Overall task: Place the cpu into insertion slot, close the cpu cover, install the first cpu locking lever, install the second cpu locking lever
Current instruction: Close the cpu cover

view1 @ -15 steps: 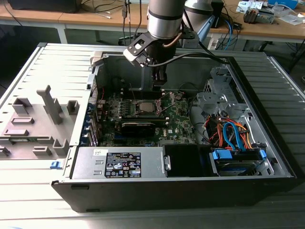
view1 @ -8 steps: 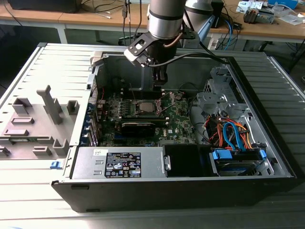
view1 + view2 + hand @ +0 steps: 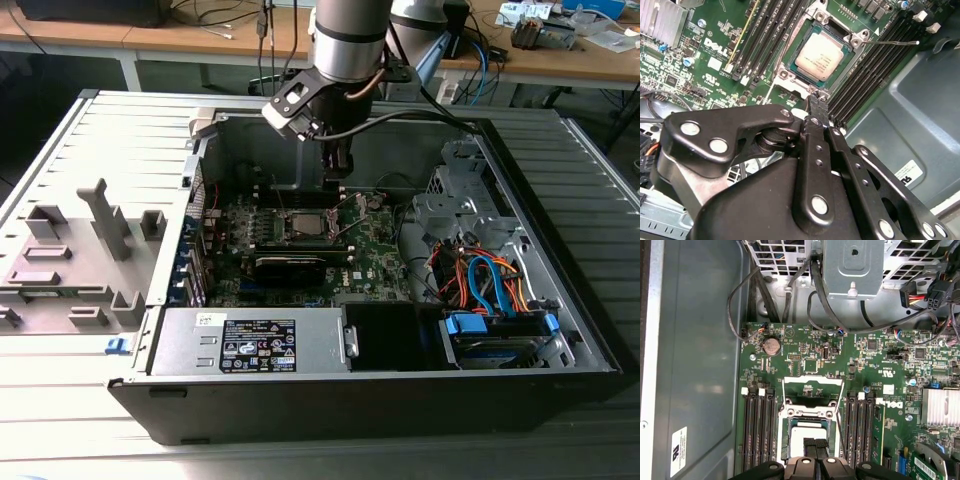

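Inside an open computer case, the insertion slot (image 3: 303, 222) sits on the green motherboard. The cpu (image 3: 821, 56) lies in it, its pale metal top showing beside the cpu cover (image 3: 856, 38), which stands swung open. A thin wire locking lever (image 3: 890, 43) sticks out sideways from the socket's corner, unlatched. My gripper (image 3: 338, 180) hangs just above the socket's edge. In both wrist views its black fingertips (image 3: 815, 105) are pressed together with nothing between them, right at the rim of the slot (image 3: 810, 432).
Black memory slots (image 3: 865, 70) flank the socket on both sides. A long black card (image 3: 290, 265) lies in front of it, a power supply (image 3: 250, 345) nearer still. Drive cage and coloured cables (image 3: 490, 280) fill the exterior view's right. A grey fixture tray (image 3: 70, 260) stands outside the case.
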